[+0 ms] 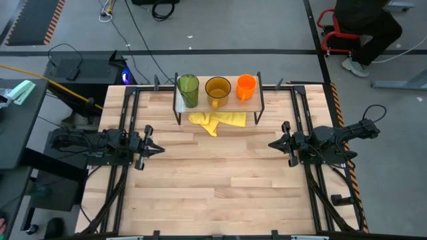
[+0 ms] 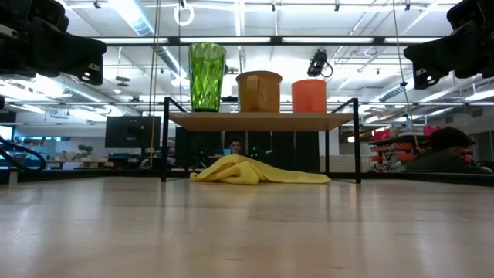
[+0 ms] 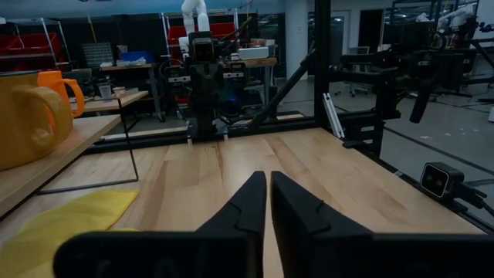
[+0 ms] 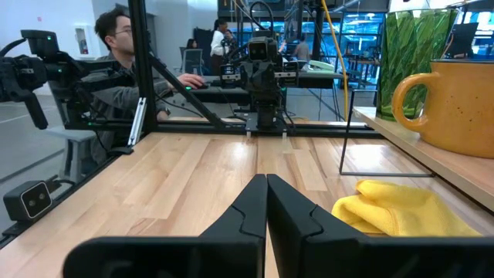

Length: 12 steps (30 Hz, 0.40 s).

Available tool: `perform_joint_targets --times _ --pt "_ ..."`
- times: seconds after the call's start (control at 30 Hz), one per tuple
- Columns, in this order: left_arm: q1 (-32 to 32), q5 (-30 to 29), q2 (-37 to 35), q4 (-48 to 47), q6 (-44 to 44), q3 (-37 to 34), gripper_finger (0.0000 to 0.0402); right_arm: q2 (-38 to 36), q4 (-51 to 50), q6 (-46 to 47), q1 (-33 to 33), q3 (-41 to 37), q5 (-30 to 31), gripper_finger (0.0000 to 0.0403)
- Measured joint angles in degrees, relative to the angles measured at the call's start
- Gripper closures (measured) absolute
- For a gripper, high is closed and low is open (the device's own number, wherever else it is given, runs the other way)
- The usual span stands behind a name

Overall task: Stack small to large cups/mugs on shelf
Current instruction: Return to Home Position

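The tumbler (image 1: 187,90), yellow mug (image 1: 217,89) and orange mug (image 1: 245,87) stand in a row on the shelf (image 2: 262,121). In front of it, well apart, the left gripper (image 1: 161,149) and right gripper (image 1: 271,143) hover, fingers pressed together, empty.

- A yellow cloth (image 1: 217,121) lies crumpled on the tabletop, at 12 o'clock from the table's centre, near the far edge.
- The table (image 1: 213,190) has a top of pale wooden planks.
- A seated person (image 1: 367,27) in dark clothes and pale shoes shows at 1 o'clock beyond the table, just beside a red metal frame (image 1: 330,30).
- Black cables (image 1: 157,8) trail over the grey floor at 12 o'clock.
- A dark mat (image 1: 33,20) with an orange-striped edge lies at 10 o'clock.
- The right wrist view shows a person (image 4: 116,69) in a dark top at a desk.
- A dark monitor (image 2: 127,131) stands in the room behind.
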Motion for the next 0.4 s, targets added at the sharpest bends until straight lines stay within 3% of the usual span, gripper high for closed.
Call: perform_joint_targets --times 0.4 --pt "0.0 0.0 0.0 0.0 0.0 0.0 0.0374 0.0 0.0 0.0 0.0 0.0 0.0 0.0387"
